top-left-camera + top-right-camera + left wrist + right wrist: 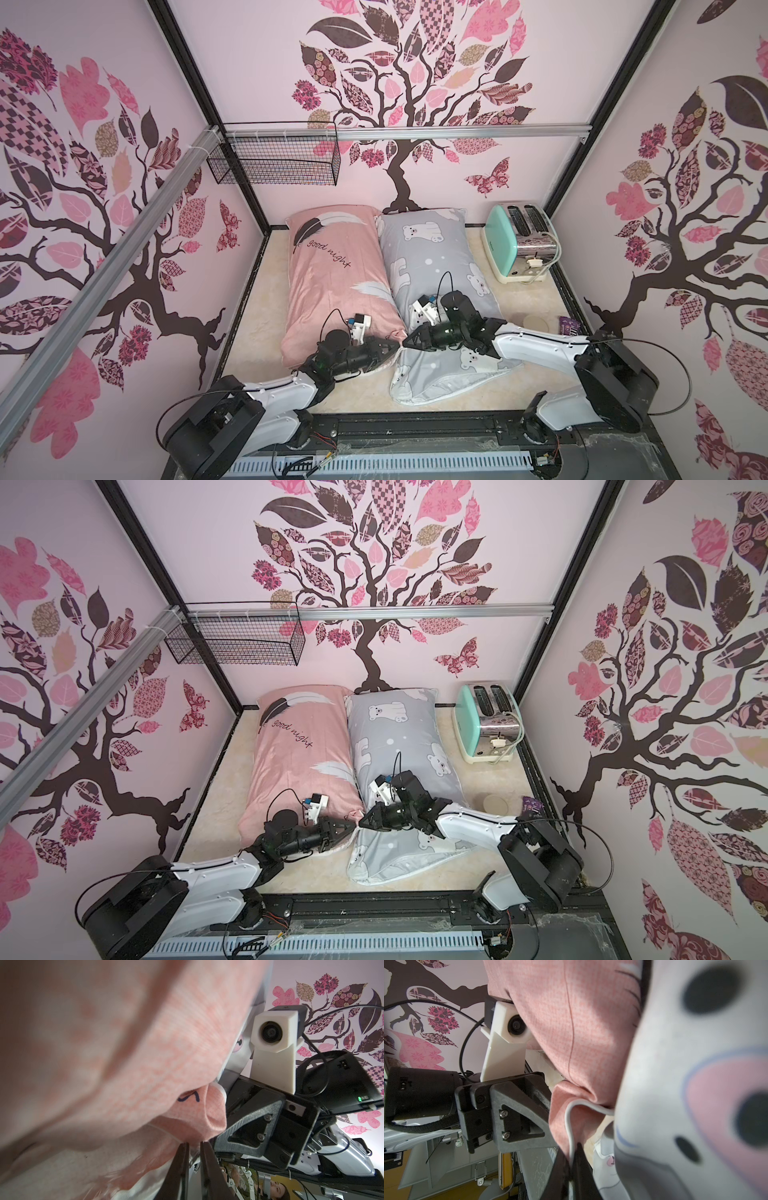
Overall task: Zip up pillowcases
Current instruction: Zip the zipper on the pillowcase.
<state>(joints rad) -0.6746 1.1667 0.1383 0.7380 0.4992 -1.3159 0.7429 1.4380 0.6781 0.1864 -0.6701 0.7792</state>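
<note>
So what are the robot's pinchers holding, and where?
The right gripper pinches the pink feather-print fabric pillowcase by the edge of its near corner. The left gripper sits at that same corner; whether it grips cannot be told.

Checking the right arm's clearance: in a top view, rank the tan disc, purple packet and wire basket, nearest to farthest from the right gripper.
Right gripper, shut on a corner of the pink pillowcase:
1. tan disc, off to its right.
2. purple packet, just past the disc.
3. wire basket, high at the back left.
</note>
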